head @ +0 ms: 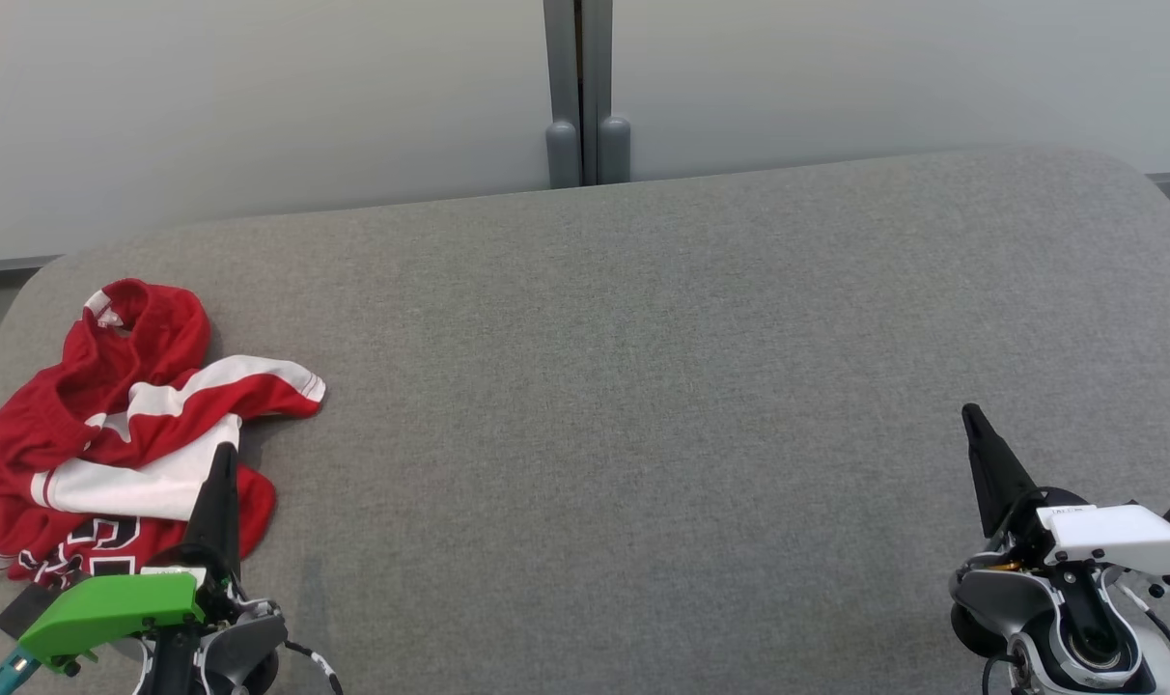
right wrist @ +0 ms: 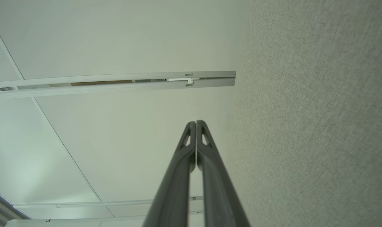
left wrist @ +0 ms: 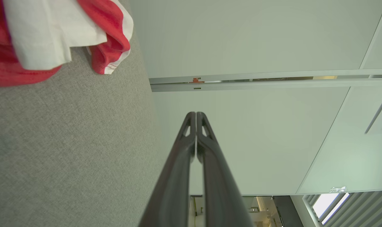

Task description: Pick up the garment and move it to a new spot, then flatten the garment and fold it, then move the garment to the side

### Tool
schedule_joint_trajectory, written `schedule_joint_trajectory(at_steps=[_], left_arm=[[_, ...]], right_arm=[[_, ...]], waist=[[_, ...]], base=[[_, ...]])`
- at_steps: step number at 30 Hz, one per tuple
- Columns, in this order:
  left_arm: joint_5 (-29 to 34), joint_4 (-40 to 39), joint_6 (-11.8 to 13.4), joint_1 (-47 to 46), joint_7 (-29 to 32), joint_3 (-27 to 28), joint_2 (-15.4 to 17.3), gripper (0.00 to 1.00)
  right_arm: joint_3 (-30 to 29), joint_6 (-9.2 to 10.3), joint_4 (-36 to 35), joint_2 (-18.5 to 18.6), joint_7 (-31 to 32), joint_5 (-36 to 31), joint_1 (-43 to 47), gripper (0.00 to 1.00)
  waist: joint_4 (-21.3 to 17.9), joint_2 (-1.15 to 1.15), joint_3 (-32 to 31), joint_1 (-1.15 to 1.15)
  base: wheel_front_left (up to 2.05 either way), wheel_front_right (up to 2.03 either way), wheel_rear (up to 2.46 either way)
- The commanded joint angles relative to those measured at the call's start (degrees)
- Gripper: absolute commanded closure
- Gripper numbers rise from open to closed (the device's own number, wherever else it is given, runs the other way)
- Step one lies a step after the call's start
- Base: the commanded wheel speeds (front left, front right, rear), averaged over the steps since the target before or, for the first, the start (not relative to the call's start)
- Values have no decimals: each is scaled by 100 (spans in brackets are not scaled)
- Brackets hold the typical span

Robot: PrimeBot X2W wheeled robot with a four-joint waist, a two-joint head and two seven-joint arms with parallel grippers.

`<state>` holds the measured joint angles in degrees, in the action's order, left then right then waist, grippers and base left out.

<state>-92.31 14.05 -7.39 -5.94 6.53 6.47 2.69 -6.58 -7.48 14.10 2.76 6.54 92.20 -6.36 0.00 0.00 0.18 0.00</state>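
Garment (head: 112,425) (red-white jersey) crumpled in heap at left end of grey table (head: 643,386). Left gripper (head: 224,452) just beside it, fingers pressed together, gripping nothing. Right gripper (head: 971,413) well apart at right, clenched too, nothing held.

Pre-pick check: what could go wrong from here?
1. The garment is a crumpled heap; a pinch may catch one layer and the rest trails.
2. It lies near the left edge of the table; a nudge might push it off.
3. The left gripper is shut beside it; unopened, it would only shove cloth.
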Motion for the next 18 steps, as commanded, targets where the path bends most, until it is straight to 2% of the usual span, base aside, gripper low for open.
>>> schedule_joint_trajectory(at_steps=[1,18], left_arm=[[-16,-9,-25,-71,14,12,49,100],[-16,-9,-25,-71,14,12,48,100]], right_arm=[[0,-3,-29,13,10,42,49,100],[0,-3,-29,13,10,42,49,100]], waist=[[0,0,0,0],[0,0,0,0]], base=[[0,0,0],[0,0,0]])
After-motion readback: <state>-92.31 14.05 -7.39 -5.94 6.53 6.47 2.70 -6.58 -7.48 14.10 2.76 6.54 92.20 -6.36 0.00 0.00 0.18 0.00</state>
